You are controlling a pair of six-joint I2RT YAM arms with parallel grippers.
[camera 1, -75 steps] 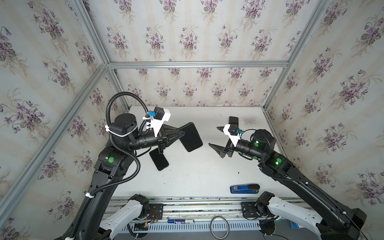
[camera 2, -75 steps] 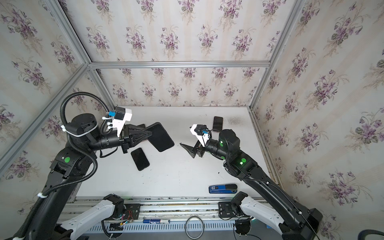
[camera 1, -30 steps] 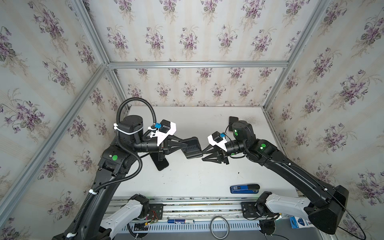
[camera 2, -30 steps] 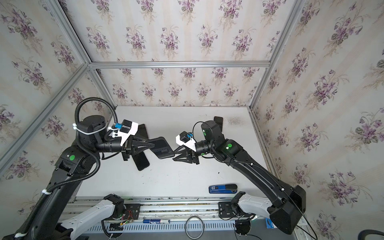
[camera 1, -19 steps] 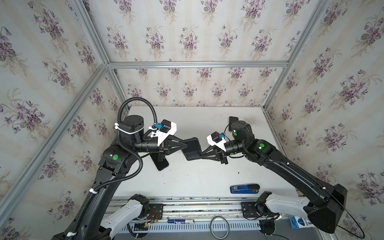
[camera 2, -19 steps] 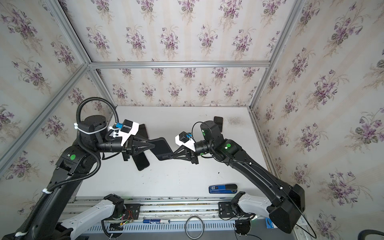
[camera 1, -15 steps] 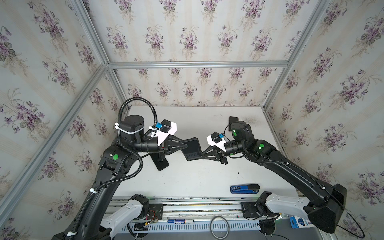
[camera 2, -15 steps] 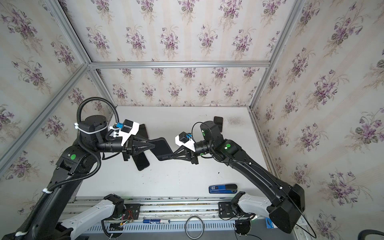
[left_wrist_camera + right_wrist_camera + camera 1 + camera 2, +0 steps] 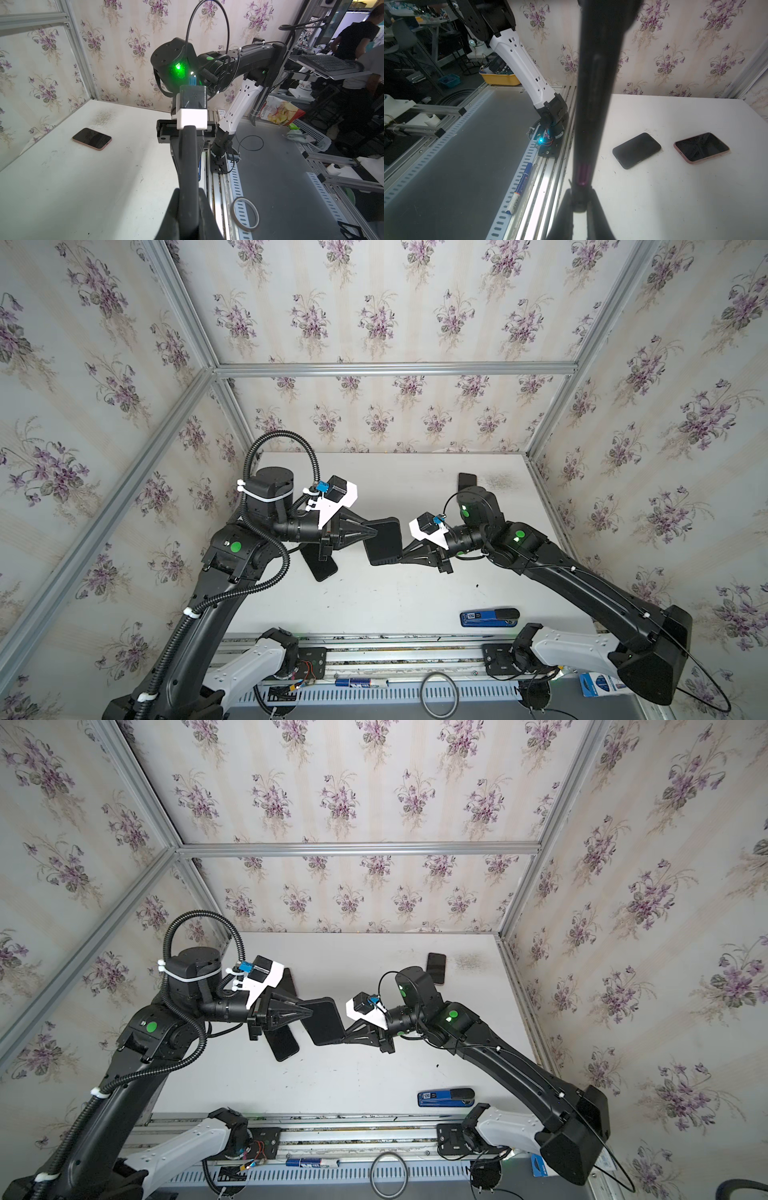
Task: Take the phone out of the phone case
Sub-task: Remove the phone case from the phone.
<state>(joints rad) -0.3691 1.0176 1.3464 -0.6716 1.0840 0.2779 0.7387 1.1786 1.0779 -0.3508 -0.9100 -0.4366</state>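
Above the middle of the table hangs the phone in its black phone case [image 9: 382,541] [image 9: 324,1021], tilted, with a gripper on each side. My left gripper [image 9: 376,533] [image 9: 311,1013] is shut on its left edge. My right gripper [image 9: 401,559] [image 9: 344,1040] is shut on its lower right corner. The left wrist view has the cased phone [image 9: 188,166] edge-on, running out from the left gripper [image 9: 188,190]. In the right wrist view the same dark edge [image 9: 591,104] rises from the right gripper [image 9: 579,193], with a short magenta strip near the jaws. Where case ends and phone begins is not visible.
A bare black phone [image 9: 320,564] [image 9: 636,150] lies on the table under the left gripper, a pink-cased phone [image 9: 700,147] beside it. Another pink-cased phone [image 9: 467,481] [image 9: 92,138] lies at the back right. A blue stapler-like object [image 9: 490,617] sits near the front edge.
My right gripper came in from the right with its jaws open and has shut on the cased phone's corner. The left gripper has kept its hold, hardly moving.
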